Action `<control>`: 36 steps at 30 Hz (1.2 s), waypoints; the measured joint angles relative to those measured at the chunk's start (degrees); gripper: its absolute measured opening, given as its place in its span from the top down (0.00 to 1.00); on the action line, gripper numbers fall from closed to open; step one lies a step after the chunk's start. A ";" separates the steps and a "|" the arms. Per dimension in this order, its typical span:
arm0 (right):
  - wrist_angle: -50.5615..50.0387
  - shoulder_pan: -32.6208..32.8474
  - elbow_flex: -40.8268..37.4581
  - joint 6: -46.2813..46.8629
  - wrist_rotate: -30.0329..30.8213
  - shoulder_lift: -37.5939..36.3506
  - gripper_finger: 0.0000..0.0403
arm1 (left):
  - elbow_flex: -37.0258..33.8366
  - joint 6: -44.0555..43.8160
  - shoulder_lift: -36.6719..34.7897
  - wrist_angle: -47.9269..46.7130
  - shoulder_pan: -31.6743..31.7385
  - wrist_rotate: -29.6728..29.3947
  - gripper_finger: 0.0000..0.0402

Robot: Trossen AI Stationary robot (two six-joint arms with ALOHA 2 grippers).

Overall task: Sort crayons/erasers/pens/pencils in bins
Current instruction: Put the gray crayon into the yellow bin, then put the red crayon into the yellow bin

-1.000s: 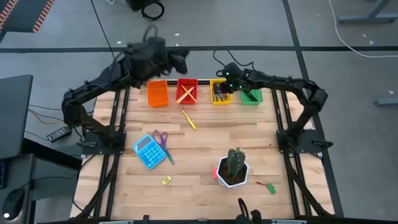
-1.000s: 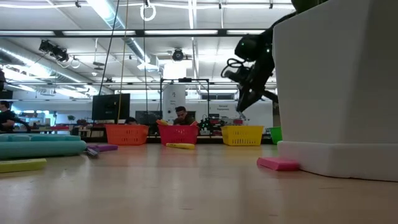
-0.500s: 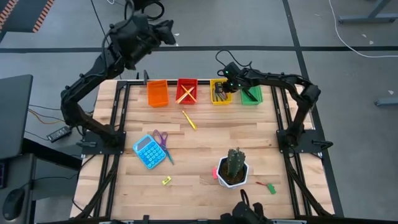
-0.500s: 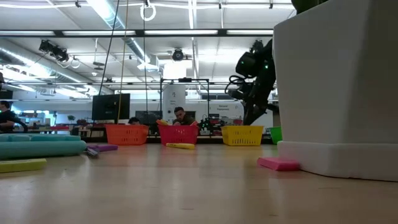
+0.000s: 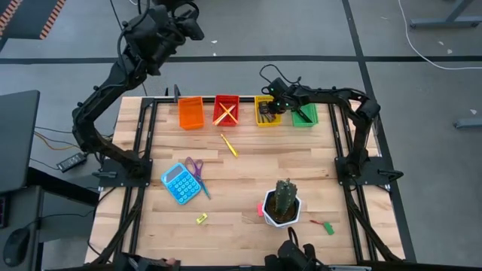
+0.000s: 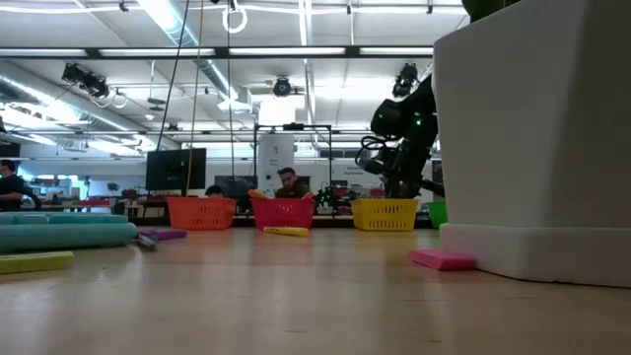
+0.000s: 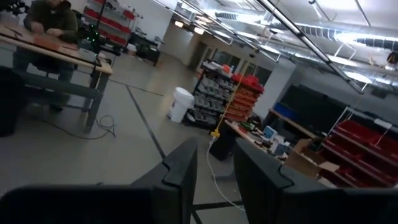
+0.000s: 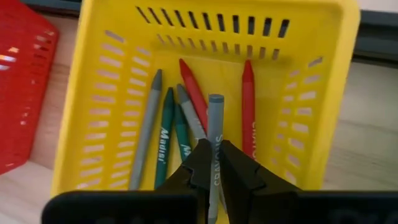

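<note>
My right gripper (image 5: pixel 269 102) is low over the yellow bin (image 5: pixel 266 113), shut on a grey crayon (image 8: pixel 216 124). Several grey, green and red crayons (image 8: pixel 180 118) lie on this bin's floor. The orange bin (image 5: pixel 190 113), the red bin (image 5: pixel 226 111) holding yellow pencils, and the green bin (image 5: pixel 304 115) stand in the same row at the table's far edge. A yellow stick (image 5: pixel 229 144) lies on the table in front of the red bin. My left gripper (image 5: pixel 187 24) is raised beyond the far left corner, open and empty. My right gripper pinches the grey crayon's near part (image 8: pixel 215 163) between its two fingers. The crayon runs along the fingers, and its free end (image 8: pixel 216 99) points toward the bin's far wall. The fingers slant down into the yellow bin. Whether the crayon touches those below, I cannot tell.
A blue calculator (image 5: pixel 179 183) and purple scissors (image 5: pixel 196 170) lie at the left. A white cactus pot (image 5: pixel 282 205) stands near the front, with a pink eraser (image 6: pixel 442 259) beside it. A yellow-green eraser (image 5: pixel 201 219) and a small red and green piece (image 5: pixel 325 225) lie near the front edge.
My left arm has swung up and away from above the orange and red bins, out past the table's far left corner. My right gripper has gone down, over the yellow bin.
</note>
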 joint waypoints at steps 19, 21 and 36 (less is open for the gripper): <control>-0.54 0.16 -0.02 3.53 -0.63 -3.48 0.82 | 0.00 4.08 0.02 -0.04 -0.54 1.33 0.72; -1.60 0.39 -0.04 3.41 -0.82 -6.16 0.82 | 0.00 3.48 0.02 -0.04 -1.08 2.03 0.72; -42.94 6.65 0.00 -6.17 -6.63 -30.28 0.82 | 0.00 2.31 0.01 -8.08 -10.19 6.78 0.73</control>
